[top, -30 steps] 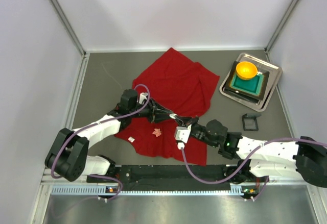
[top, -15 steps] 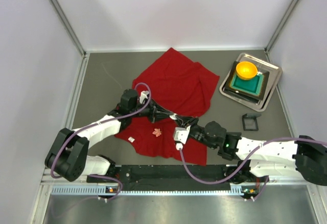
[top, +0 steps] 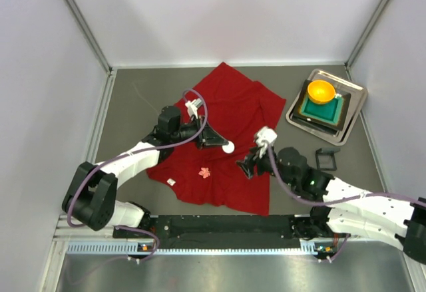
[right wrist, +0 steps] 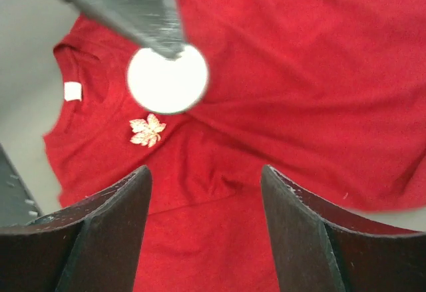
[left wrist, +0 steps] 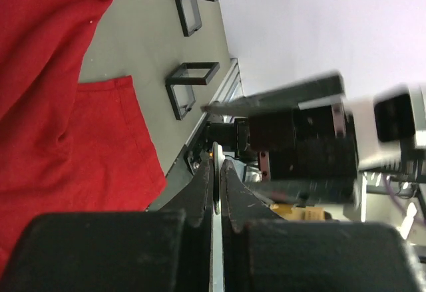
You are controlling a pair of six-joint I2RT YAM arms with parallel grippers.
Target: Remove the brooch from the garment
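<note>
The red garment (top: 233, 106) lies spread on the table, with the pale leaf-shaped brooch (top: 205, 171) on its near part. My left gripper (top: 223, 144) hovers over the cloth, shut on a thin white round disc (top: 228, 148). The left wrist view shows that disc (left wrist: 216, 239) edge-on between the closed jaws of the left gripper (left wrist: 216, 165). My right gripper (top: 247, 165) stands open just right of it, holding nothing. Through the right gripper (right wrist: 206, 172) I see the disc (right wrist: 167, 79), the brooch (right wrist: 148, 131) below it and red garment (right wrist: 299, 72) all around.
A small white fabric tag (top: 171, 181) sits at the garment's collar. A metal tray (top: 356, 96) at the back right carries a green dish and an orange bowl (top: 321, 91). A small black frame (top: 326, 159) stands on the table right of the garment.
The left gripper closed on the white disc and stayed nearly in place. The right gripper opened, let go and pulled away to the right. The brooch stayed on the cloth.
</note>
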